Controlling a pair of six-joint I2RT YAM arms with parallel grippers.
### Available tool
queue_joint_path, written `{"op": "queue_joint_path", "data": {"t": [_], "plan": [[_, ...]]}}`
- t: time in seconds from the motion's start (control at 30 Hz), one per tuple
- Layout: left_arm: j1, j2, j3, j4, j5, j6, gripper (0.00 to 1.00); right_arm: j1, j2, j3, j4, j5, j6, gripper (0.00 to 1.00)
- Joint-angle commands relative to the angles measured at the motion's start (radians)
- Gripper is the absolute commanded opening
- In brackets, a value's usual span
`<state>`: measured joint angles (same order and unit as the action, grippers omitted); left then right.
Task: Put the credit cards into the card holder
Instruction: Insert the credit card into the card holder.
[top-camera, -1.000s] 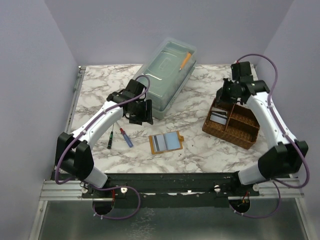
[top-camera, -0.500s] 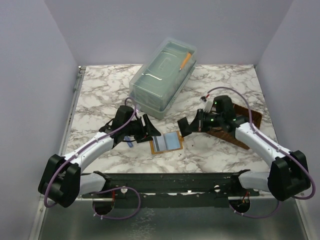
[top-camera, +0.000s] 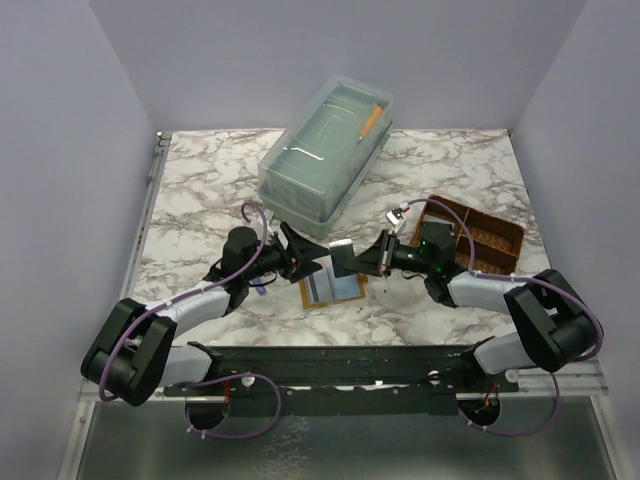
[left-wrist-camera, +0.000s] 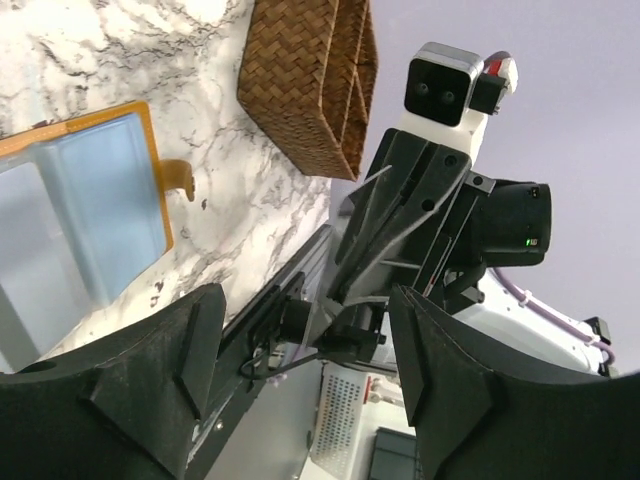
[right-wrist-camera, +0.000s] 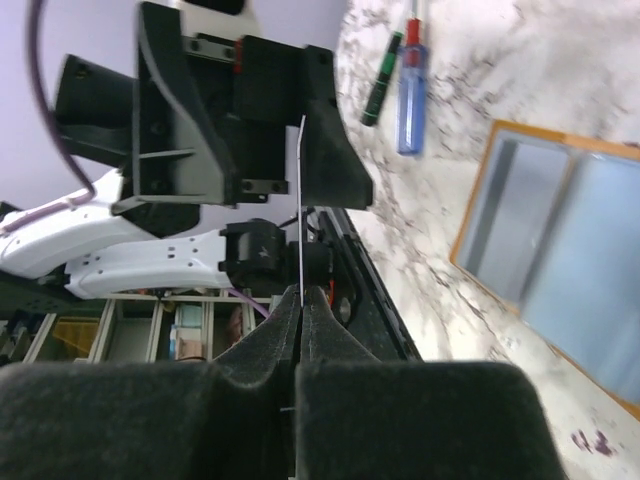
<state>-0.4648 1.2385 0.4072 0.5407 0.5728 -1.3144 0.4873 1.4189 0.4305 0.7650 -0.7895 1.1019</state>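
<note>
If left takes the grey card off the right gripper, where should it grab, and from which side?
Probably the free end of the thin grey card, the part sticking out past the right gripper, which pinches the other end. Bring the open left gripper straight in along the card, one finger on each flat face; it stands edge-on, its edges too thin.

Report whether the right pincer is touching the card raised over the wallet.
Touching. The right wrist view shows the right pincer shut on the card, which is seen edge-on as a thin line with its lower end pinched between both pads.
</note>
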Motion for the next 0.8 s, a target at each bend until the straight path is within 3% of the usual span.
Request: {"op": "queue_joint_path", "data": {"t": [0.0, 0.1, 0.27, 0.43, 0.5, 0.57, 0.63, 0.77], "plan": [[0.003, 0.048, -0.035, 0.220, 0.031, -0.083, 0.71, 0.022, 0.023, 0.000, 0.209, 0.008, 0.072, 0.00], [-0.003, 0.084, -0.044, 0.315, 0.039, -0.108, 0.65, 0.031, 0.053, 0.016, 0.220, 0.008, 0.076, 0.00], [-0.007, 0.143, -0.057, 0.461, 0.064, -0.149, 0.42, 0.054, 0.105, 0.030, 0.273, 0.010, 0.103, 0.00], [-0.012, 0.160, -0.062, 0.493, 0.081, -0.127, 0.18, 0.069, 0.122, 0.022, 0.271, 0.015, 0.096, 0.00], [-0.013, 0.165, -0.071, 0.487, 0.097, -0.103, 0.07, 0.068, 0.109, 0.013, 0.222, 0.021, 0.069, 0.11], [-0.012, 0.165, -0.089, 0.440, 0.099, -0.072, 0.00, 0.068, 0.088, 0.024, 0.068, 0.035, -0.011, 0.26], [-0.010, 0.154, -0.095, 0.339, 0.106, -0.018, 0.00, 0.068, 0.066, 0.051, -0.120, 0.066, -0.119, 0.37], [-0.005, 0.089, -0.033, -0.043, 0.063, 0.189, 0.00, 0.068, 0.049, 0.110, -0.362, 0.132, -0.290, 0.45]]}}
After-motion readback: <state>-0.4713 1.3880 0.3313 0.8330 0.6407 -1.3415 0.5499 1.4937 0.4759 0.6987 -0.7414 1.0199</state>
